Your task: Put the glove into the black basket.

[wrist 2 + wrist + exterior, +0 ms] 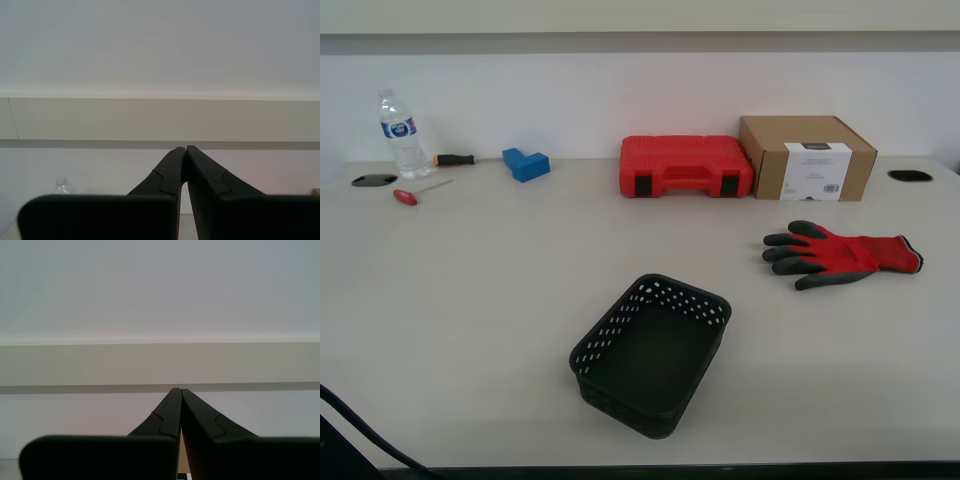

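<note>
The red glove (845,254) with dark grey fingers lies flat on the table at the exterior view's right, fingers pointing toward the exterior view's left. The black basket (650,353) stands empty near the table's front, at the middle. Neither gripper shows in the exterior view. My first gripper (176,390) is shut and empty, raised and facing the back wall. My second gripper (183,148) is shut and empty too, also facing the wall. The glove and the basket do not show in either wrist view.
A red tool case (685,165) and a cardboard box (807,157) stand at the back. A water bottle (400,134), a screwdriver (455,159), a red-handled tool (418,192) and a blue block (526,163) lie at the back, at the exterior view's left. A dark cable (360,430) crosses the bottom corner.
</note>
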